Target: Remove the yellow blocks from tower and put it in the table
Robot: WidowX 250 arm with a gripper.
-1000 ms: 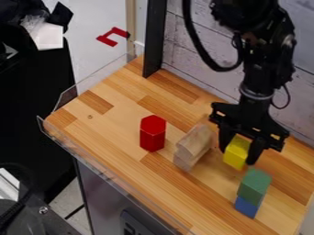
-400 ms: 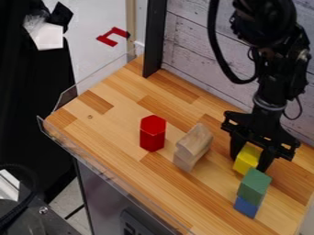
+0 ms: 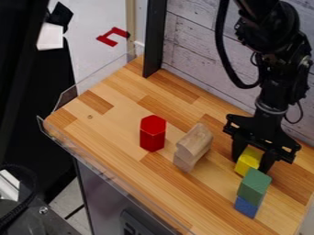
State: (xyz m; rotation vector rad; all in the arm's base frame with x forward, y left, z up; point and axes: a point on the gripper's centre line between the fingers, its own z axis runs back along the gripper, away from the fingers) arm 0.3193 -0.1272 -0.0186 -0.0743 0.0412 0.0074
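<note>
My gripper (image 3: 253,160) hangs at the right of the wooden table (image 3: 116,124), shut on a yellow block (image 3: 248,159) held between its two fingers. Just behind the green block (image 3: 255,184) sits the yellow one, from the camera's side, and its lower edge is partly covered. That green block rests on a blue block (image 3: 246,207), making a small two-block tower. Whether the yellow block touches the table or the green block, I cannot tell.
Left of the gripper stands a stack of natural wood blocks (image 3: 193,144). Farther left is a red hexagonal block (image 3: 153,133). A clear guard (image 3: 104,172) runs along the table's front edge, and a plank wall (image 3: 196,59) rises behind.
The gripper has moved right with the yellow block, away from the wooden stack and to a place behind the green block. Between the last two frames it shifted only slightly.
</note>
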